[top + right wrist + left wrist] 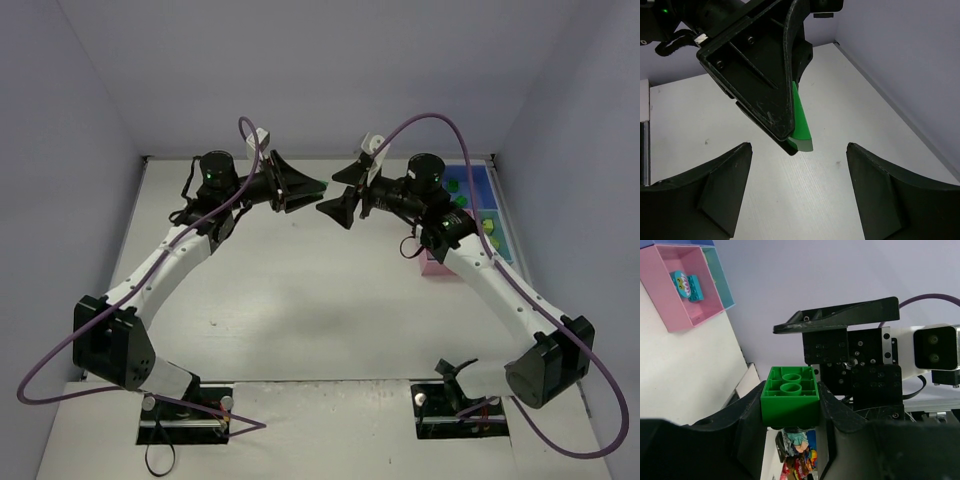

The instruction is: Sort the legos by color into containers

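Green lego pinched in the left hand, aloft and well left of the containers, facing the spread right hand; liable to drop to the surface if released early or nudged askew.

White table, lavender walls

Green brick, hollow side showing, in the left jaws; cyan brick in pink tray.

Lego in L gripper, trays R
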